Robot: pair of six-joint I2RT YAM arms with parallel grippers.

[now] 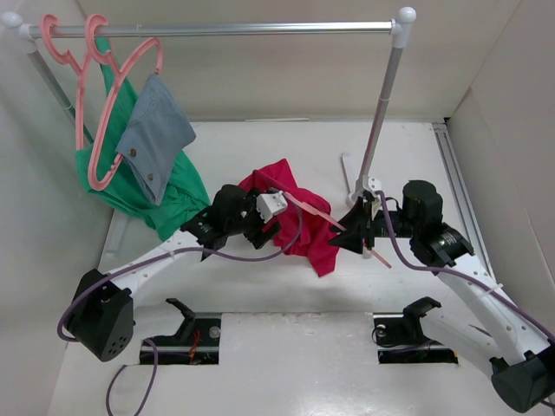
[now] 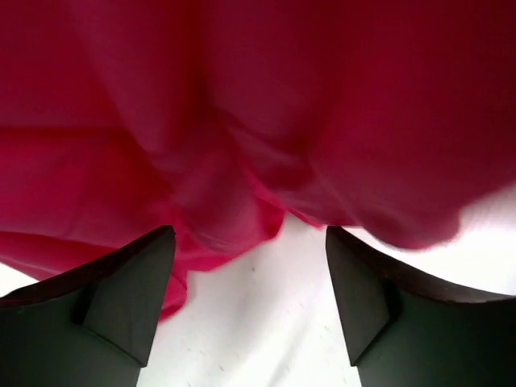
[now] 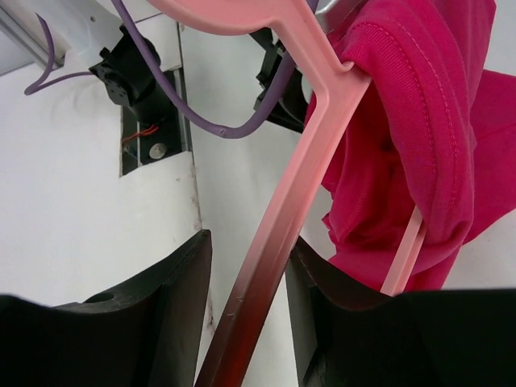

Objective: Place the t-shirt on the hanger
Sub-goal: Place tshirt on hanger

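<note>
Right hand (image 3: 248, 266): closed on the hanger (image 3: 286, 201). One sloping arm of it runs up between the two fingers. The right-side finger (image 3: 322, 322) lies against the arm. A thin sliver of counter (image 3: 72, 201) shows on the other side, and the contact lower down is in shadow.

Ahead of the fingertips, to their right, the t-shirt (image 3: 403, 121) is draped over the hanger's shoulder. Its ribbed hem wraps over the arm, and a second thin pink bar pokes out beneath the cloth.

In the top view the right hand (image 1: 347, 234) holds the hanger (image 1: 316, 212) off the counter (image 1: 286, 364). One end is buried in the t-shirt (image 1: 299, 230) and the other juts out past the back of the hand.

Left hand (image 2: 250, 298): open, fingers wide apart, with the t-shirt's edge and bare counter (image 2: 258, 339) between them. The t-shirt (image 2: 242, 121) fills the view just beyond the fingertips, and a fold of it lies behind the left finger (image 2: 121, 298). I cannot tell whether cloth and finger touch.

In the top view the left hand (image 1: 264, 227) sits at the shirt's edge, opposite the right hand, with the bunched shirt between the two.
</note>
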